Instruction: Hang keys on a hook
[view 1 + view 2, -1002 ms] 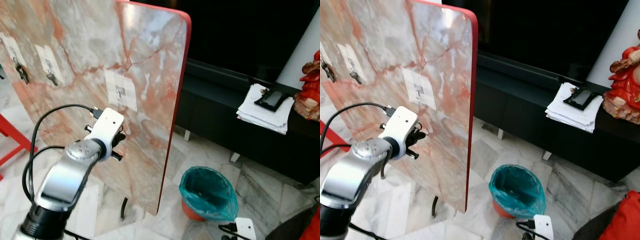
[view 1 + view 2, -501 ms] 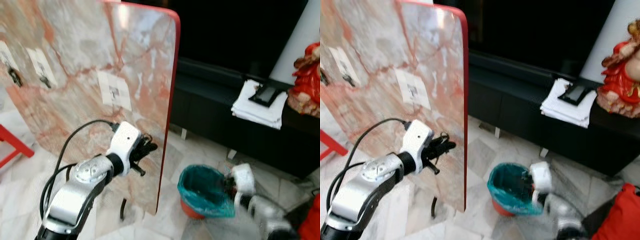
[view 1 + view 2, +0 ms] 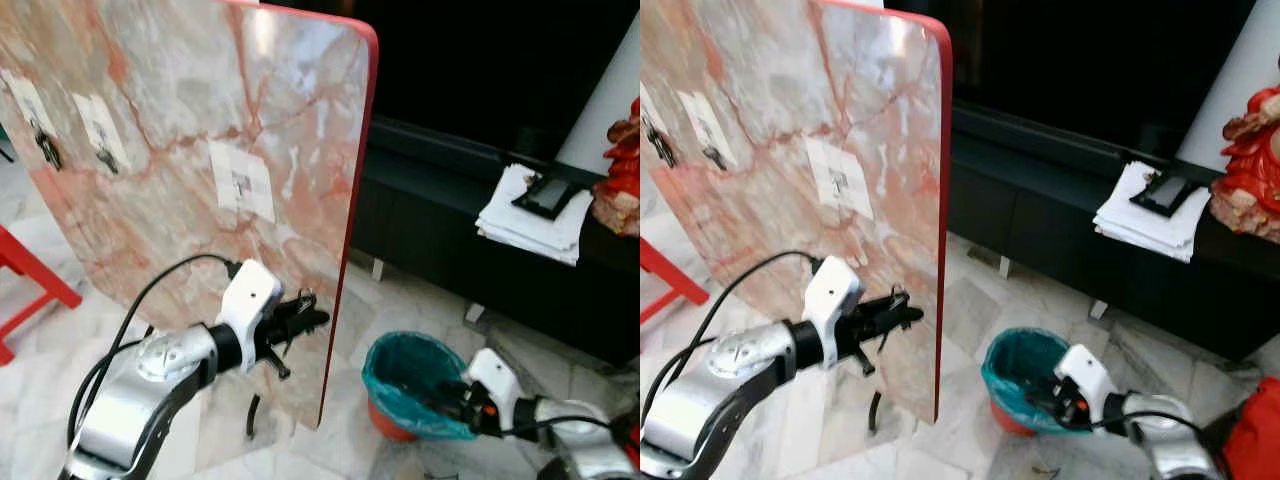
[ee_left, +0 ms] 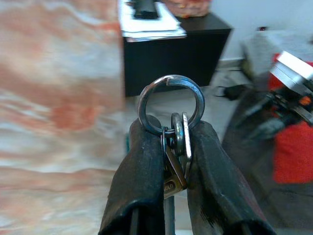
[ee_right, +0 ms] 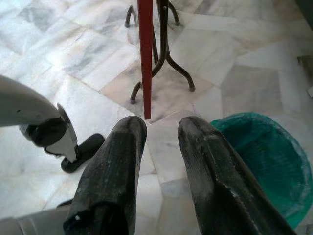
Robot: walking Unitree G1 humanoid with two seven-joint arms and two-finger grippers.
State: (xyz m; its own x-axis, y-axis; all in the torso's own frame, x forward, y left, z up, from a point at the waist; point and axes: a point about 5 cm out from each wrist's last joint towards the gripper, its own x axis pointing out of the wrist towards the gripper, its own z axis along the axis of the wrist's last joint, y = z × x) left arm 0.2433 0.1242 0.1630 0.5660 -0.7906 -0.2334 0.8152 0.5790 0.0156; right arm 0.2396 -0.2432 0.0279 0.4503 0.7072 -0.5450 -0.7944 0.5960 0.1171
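My left gripper [image 3: 306, 318] is shut on a bunch of keys [image 4: 173, 155], with the steel key ring [image 4: 171, 100] standing up above the fingertips. It hovers in front of the lower right part of the upright marble board [image 3: 180, 90], near its red edge. A bare hook [image 3: 241, 184] on a white pad sits higher on the board, up and left of the gripper. Two more hooks [image 3: 103, 156] at the far left carry dark keys. My right gripper [image 5: 161, 128] is open and holds nothing, low down beside the bin.
A bin with a green liner [image 3: 410, 380] stands on the marble floor right of the board. The board's metal legs [image 5: 164, 63] spread under it. A black low cabinet [image 3: 440, 230] behind holds a paper stack [image 3: 530, 215] and a red figurine [image 3: 625, 170]. A red frame [image 3: 30, 280] is at left.
My left gripper has carried the keys rightward, toward the board's red edge. My right arm has risen into view next to the bin. The camera has shifted a little.
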